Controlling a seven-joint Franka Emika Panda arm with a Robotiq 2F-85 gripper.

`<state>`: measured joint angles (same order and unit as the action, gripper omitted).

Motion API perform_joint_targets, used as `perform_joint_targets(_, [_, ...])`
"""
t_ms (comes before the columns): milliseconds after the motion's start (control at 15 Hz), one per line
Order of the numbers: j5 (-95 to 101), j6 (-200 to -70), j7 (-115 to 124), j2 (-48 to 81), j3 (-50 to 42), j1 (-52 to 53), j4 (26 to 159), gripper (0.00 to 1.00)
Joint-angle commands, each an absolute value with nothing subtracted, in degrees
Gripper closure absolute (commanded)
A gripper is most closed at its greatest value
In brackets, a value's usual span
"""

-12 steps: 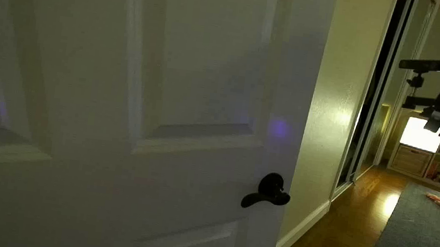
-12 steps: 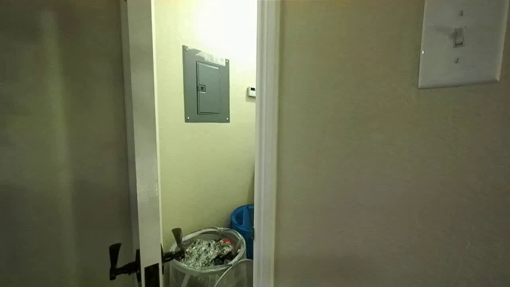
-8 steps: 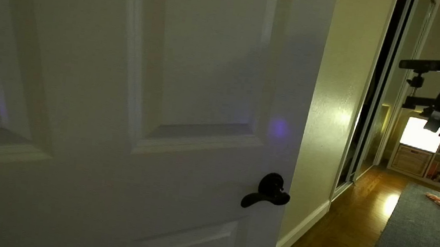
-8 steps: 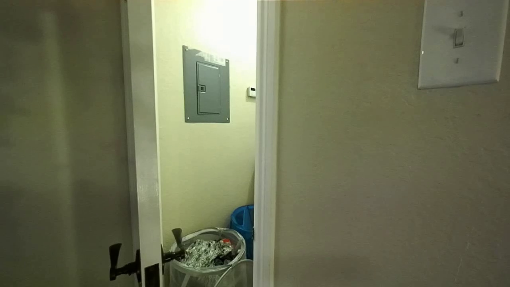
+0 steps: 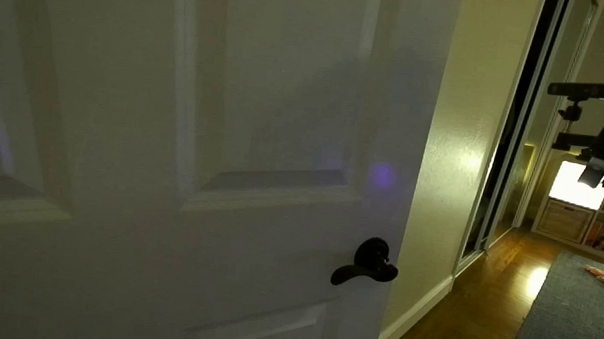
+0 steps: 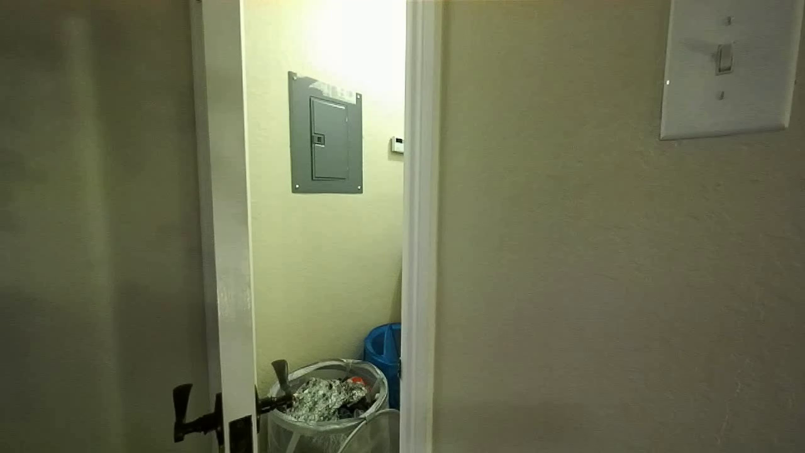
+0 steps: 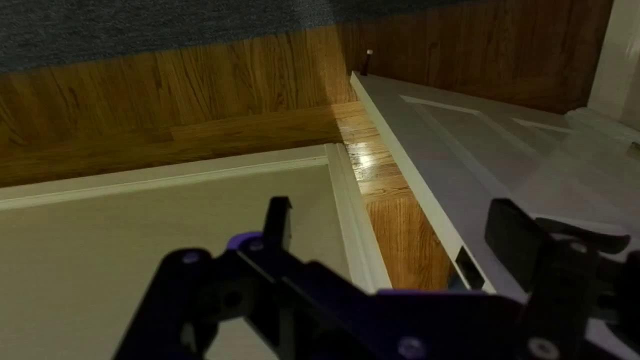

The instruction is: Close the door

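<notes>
We find the door (image 7: 500,165) ajar: its edge stands apart from the frame (image 7: 354,215), with wood floor (image 7: 405,240) showing in the gap. In an exterior view we see the gripper (image 5: 601,182) hanging to the right of the door and its black handle (image 5: 369,263), apart from both, with wall (image 5: 460,153) between. In the wrist view the gripper's fingers (image 7: 276,225) are spread wide and we see them holding nothing. There the door's edge slants across the space between them, and the finger on the right side of the view overlaps the door's face and part of the handle; we cannot judge the depth from there. Through the gap, in an exterior view, we see a gray panel (image 6: 327,135), a hamper (image 6: 321,428) and, just behind it, a blue bin (image 6: 381,360).
</notes>
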<state>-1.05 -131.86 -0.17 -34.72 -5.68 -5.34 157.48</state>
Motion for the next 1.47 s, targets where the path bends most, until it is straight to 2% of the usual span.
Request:
perform_joint_targets(0, [-5.9,-131.5,-0.2,-31.5,-4.2,-0.7,155.4,0.00])
perform_joint_targets(400, [-14.5,-134.2,-1.0,-25.3,-0.6,6.7,150.7,0.00])
perform_joint_targets(733, [-14.9,-144.6,0.4,-19.2,3.6,8.7,145.7,0.00])
perform_joint_targets(800, [-14.7,-147.3,1.1,-18.2,4.2,8.7,145.1,0.25])
perform_joint_targets(933, [-13.6,-153.4,3.2,-16.1,5.7,8.1,144.2,0.33])
perform_joint_targets(1400, [-4.3,-171.8,15.0,-11.2,10.9,2.7,143.3,0.80])
